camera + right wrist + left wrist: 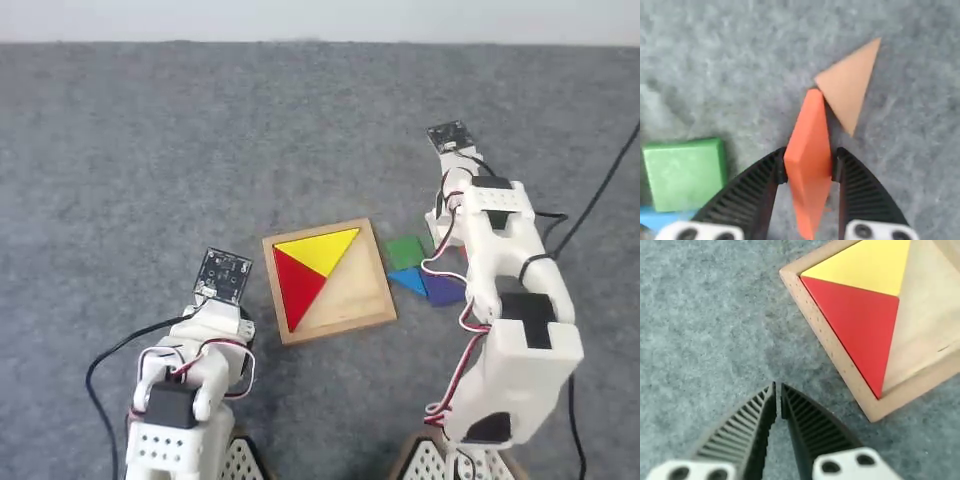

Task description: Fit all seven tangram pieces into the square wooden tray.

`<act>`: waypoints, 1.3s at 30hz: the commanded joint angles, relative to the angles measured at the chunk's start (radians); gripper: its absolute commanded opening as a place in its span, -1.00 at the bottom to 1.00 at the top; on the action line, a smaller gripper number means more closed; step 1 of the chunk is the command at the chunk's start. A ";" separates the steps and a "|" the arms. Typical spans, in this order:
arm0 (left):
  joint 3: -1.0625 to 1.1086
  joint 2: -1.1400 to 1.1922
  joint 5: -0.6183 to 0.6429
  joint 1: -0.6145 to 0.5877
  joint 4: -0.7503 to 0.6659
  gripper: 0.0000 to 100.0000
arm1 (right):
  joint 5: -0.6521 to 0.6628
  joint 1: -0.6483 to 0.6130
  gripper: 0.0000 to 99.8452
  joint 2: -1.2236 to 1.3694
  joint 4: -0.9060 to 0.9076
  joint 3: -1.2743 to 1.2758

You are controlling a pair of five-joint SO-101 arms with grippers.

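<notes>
Clamping the orange tangram piece [807, 130] beside a tan triangle [847, 90], my right end effector [810, 165] hung over the bench [150, 150]; my left end effector [778, 390], pressed together, hovered left of the wooden tray [340, 328] mid-frame.

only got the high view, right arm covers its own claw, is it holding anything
Observer: Yes. The right claw is shut on an orange piece.
Operator: anything else under that arm
Observer: A tan triangle lies flat on the grey mat, one corner at the orange piece's far tip.
Operator: and the left claw
Observer: The left claw is shut on nothing, over the mat just off the wooden tray, near the red triangle's side.
</notes>
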 commanded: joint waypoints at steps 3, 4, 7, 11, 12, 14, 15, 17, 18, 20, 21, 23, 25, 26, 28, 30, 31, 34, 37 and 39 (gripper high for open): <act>-0.010 -0.018 -0.003 -0.005 0.003 -0.96 | 0.003 -0.030 -0.69 -0.019 0.067 -0.057; -0.010 -0.018 -0.003 -0.005 0.003 -0.96 | 0.003 -0.041 -0.69 -0.019 0.068 -0.057; -0.010 -0.018 -0.003 -0.005 0.003 -0.96 | 0.012 -0.076 -0.68 -0.019 0.068 -0.054; -0.010 -0.018 -0.003 -0.005 0.003 -0.96 | 0.041 -0.099 -0.68 -0.019 0.085 -0.051; -0.010 -0.018 -0.003 -0.005 0.003 -0.96 | 0.040 -0.099 -0.68 -0.019 0.087 -0.052; -0.010 -0.018 -0.003 -0.005 0.003 -0.96 | 0.040 -0.094 -0.68 -0.019 0.085 -0.055; -0.010 -0.018 -0.003 -0.005 0.003 -0.96 | 0.040 -0.093 -0.68 -0.019 0.085 -0.057; -0.010 -0.018 -0.003 -0.005 0.003 -0.96 | 0.040 -0.093 -0.68 -0.028 0.088 -0.058; -0.010 -0.018 -0.003 -0.005 0.003 -0.96 | 0.040 -0.093 -0.68 -0.041 0.088 -0.058; -0.010 -0.018 -0.003 -0.005 0.003 -0.96 | 0.041 -0.090 -0.68 -0.076 0.090 -0.054; -0.010 -0.018 -0.003 -0.005 0.003 -0.96 | 0.041 -0.090 -0.67 -0.090 0.090 -0.052; -0.010 -0.018 -0.003 -0.005 0.003 -0.96 | 0.041 -0.090 -0.59 -0.108 0.090 -0.048; -0.010 -0.018 -0.003 -0.005 0.003 -0.96 | 0.046 -0.096 -0.49 -0.110 0.090 -0.041; -0.010 -0.018 -0.003 -0.005 0.003 -0.96 | 0.055 -0.101 -0.46 -0.108 0.090 -0.038; -0.010 -0.018 -0.003 -0.005 0.003 -0.96 | 0.078 -0.108 -0.43 -0.102 0.090 -0.026; -0.010 -0.018 -0.003 -0.005 0.003 -0.96 | 0.077 -0.111 -0.46 -0.096 0.082 -0.020; -0.010 -0.018 -0.003 -0.005 0.003 -0.96 | 0.080 -0.111 -0.47 -0.090 0.079 -0.020; -0.010 -0.018 -0.003 -0.005 0.003 -0.96 | 0.081 -0.110 -0.47 -0.070 0.051 -0.026; -0.010 -0.018 -0.003 -0.005 0.003 -0.96 | 0.083 -0.110 -0.47 -0.045 0.038 -0.028; -0.010 -0.018 -0.003 -0.005 0.003 -0.96 | 0.083 -0.110 -0.47 -0.030 0.041 -0.031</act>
